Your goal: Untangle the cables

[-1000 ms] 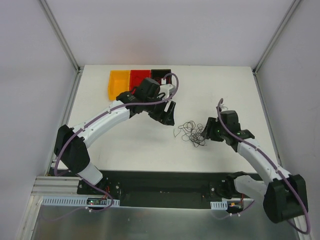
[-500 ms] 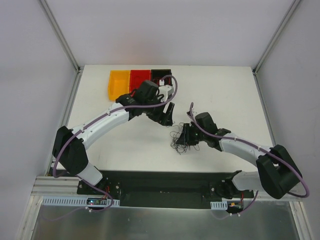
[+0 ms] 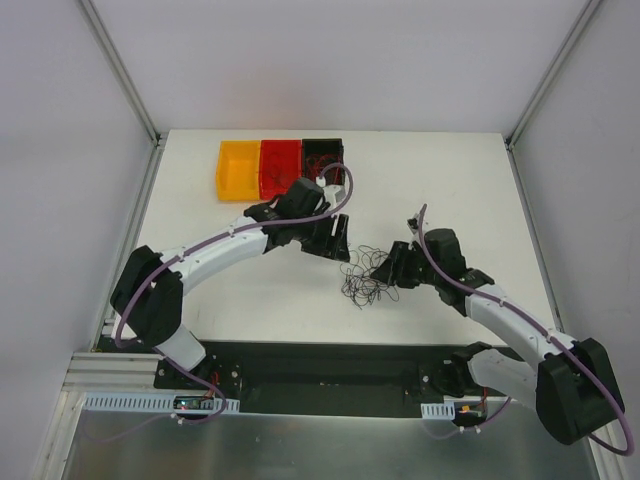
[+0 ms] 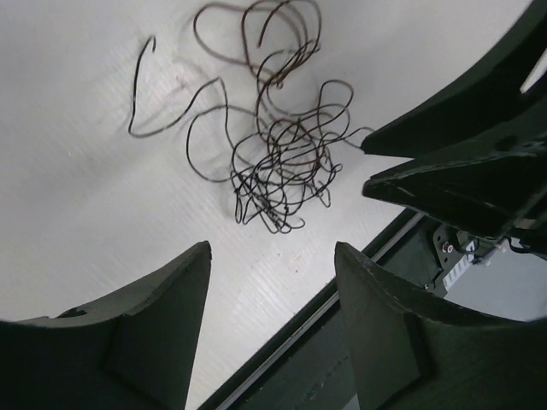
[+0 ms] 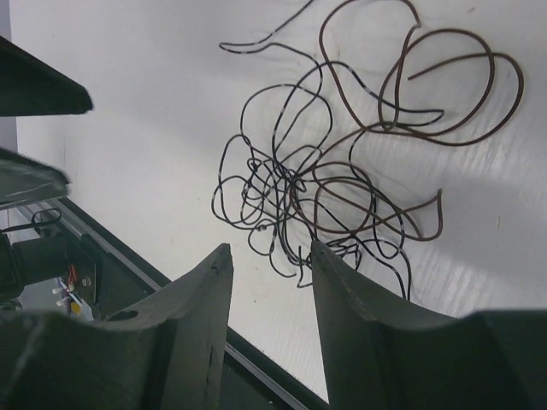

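Your right gripper backed off cables, jaws spread, nothing pinched; left gripper, also spread, closed in. Cables nudged toward left edge, still knotted.

white table | cables heaped at centre | yellow bin, red bin, black bin in a row, upper left

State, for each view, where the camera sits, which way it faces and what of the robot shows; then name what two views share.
Top external: above, behind the bases, looking down on the table, cables, left arm and right arm.
Left wrist: on the left arm, looking past its open left gripper at the cables.
Right wrist: on the right arm, past its open right gripper.
Shared: every view shows the cables.
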